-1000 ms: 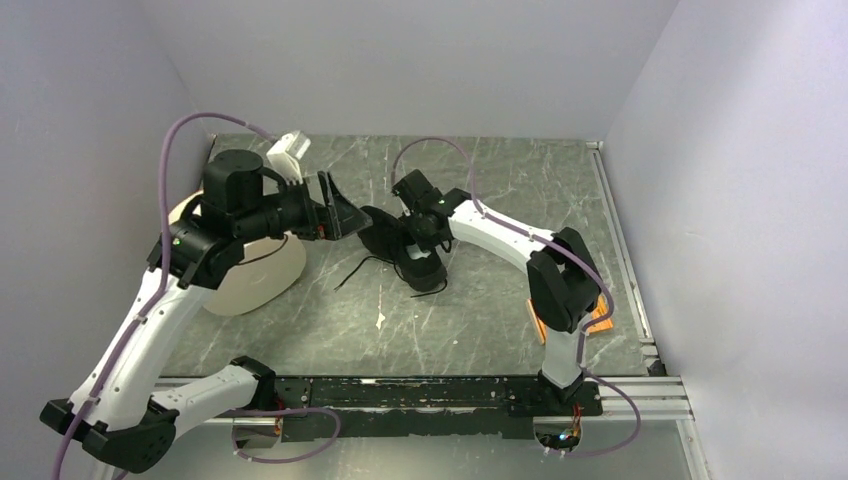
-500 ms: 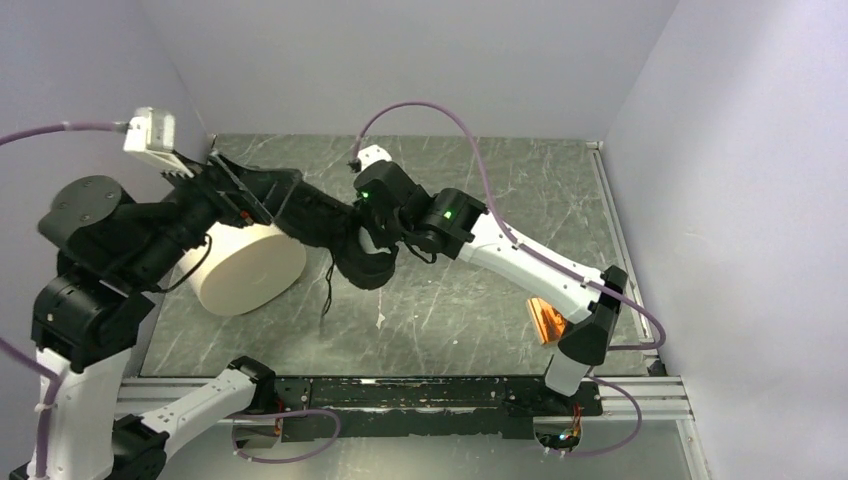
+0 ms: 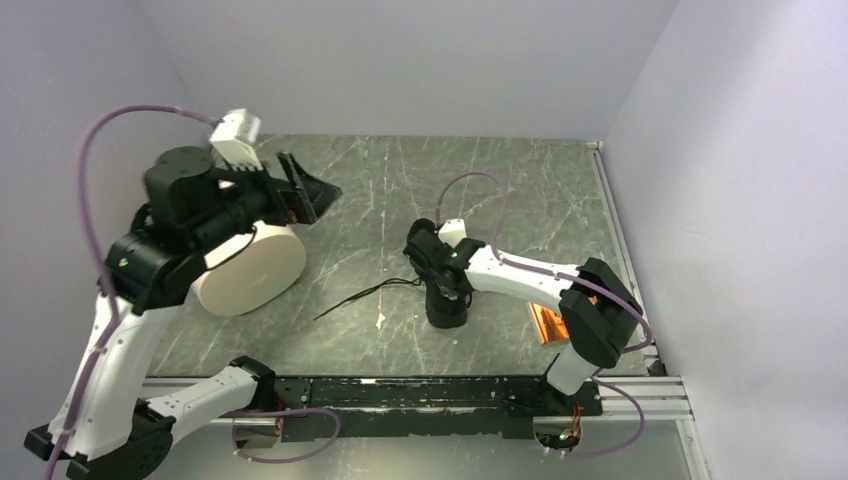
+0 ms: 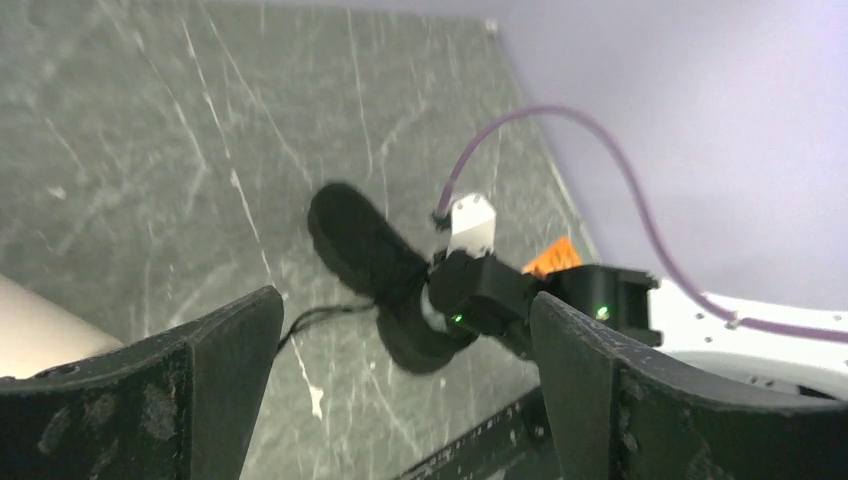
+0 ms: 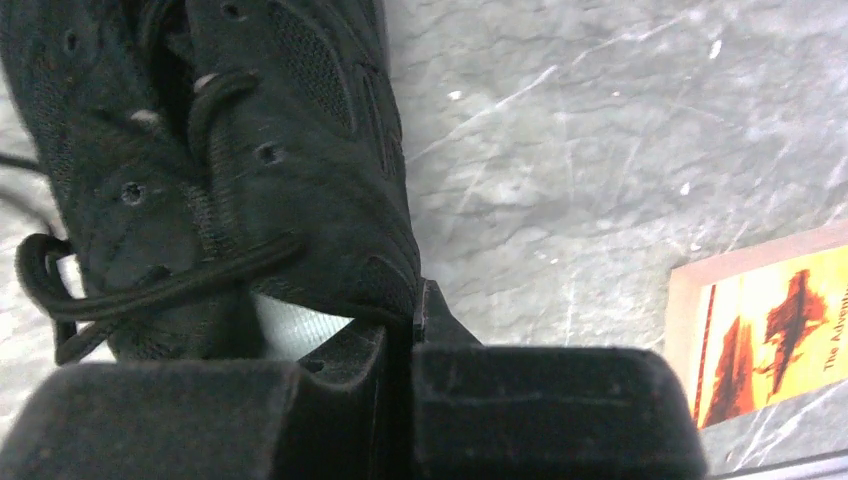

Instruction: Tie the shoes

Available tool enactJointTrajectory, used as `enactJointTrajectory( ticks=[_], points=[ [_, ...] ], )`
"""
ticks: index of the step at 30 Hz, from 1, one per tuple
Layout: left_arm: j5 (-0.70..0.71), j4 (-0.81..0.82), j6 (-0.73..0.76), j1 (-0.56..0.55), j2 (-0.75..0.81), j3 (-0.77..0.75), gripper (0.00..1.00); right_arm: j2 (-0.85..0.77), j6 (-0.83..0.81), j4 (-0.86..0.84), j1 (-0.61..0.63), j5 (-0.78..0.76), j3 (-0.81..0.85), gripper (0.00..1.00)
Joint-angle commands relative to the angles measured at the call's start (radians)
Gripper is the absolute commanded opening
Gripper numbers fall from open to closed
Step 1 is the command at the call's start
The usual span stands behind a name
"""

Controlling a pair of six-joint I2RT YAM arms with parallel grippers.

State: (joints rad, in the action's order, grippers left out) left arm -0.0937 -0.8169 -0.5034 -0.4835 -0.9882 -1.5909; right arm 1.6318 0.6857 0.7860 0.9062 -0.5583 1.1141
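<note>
The black shoe (image 3: pixel 447 306) lies on the table right of centre, its thin laces (image 3: pixel 360 296) trailing left. My right gripper (image 3: pixel 443 284) is shut on the shoe's collar wall by the pale insole (image 5: pixel 290 325). In the right wrist view one finger is inside the shoe (image 5: pixel 250 150) and one outside, with the gripper (image 5: pixel 412 325) pinching the wall. My left gripper (image 3: pixel 308 196) is open and empty, raised at the back left, well apart from the shoe. In the left wrist view the shoe (image 4: pixel 365 250) shows between its spread fingers (image 4: pixel 215 370).
A white round drum (image 3: pixel 250 272) stands at the left under the left arm. An orange booklet (image 3: pixel 548 322) lies right of the shoe, near the right arm's base, and shows in the right wrist view (image 5: pixel 770 340). Walls close the left, back and right.
The shoe has moved from mid-table toward the near right with my right gripper. My left gripper has drawn back to the left, away from the shoe. The laces now stretch left.
</note>
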Motion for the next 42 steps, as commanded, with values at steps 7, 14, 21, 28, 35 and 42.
enactJointTrajectory(
  ticks=[7,14,21,28,35,42],
  points=[
    [-0.291,0.11,-0.076,-0.001,0.035,0.447,0.98,-0.193,-0.048,-0.119,-0.024,0.092,-0.071,0.51],
    [-0.354,0.122,-0.023,-0.001,-0.005,0.509,0.98,-0.369,-0.264,-0.034,-0.051,0.248,-0.041,0.68],
    [-0.468,0.062,0.22,-0.019,-0.275,0.492,0.94,-0.466,-0.424,-0.059,-0.273,0.58,-0.001,0.71],
    [-0.508,0.304,0.165,-0.04,-0.44,0.521,0.83,-0.394,-0.443,-0.04,-0.384,0.849,0.022,0.64],
    [-0.21,0.179,0.133,-0.037,-0.425,0.478,0.79,-0.275,-0.532,-0.158,-0.287,0.923,0.051,0.6],
    [-0.057,0.087,0.046,-0.036,-0.109,0.52,0.84,-0.054,-0.672,-0.288,-0.158,0.829,0.183,0.61]
  ],
)
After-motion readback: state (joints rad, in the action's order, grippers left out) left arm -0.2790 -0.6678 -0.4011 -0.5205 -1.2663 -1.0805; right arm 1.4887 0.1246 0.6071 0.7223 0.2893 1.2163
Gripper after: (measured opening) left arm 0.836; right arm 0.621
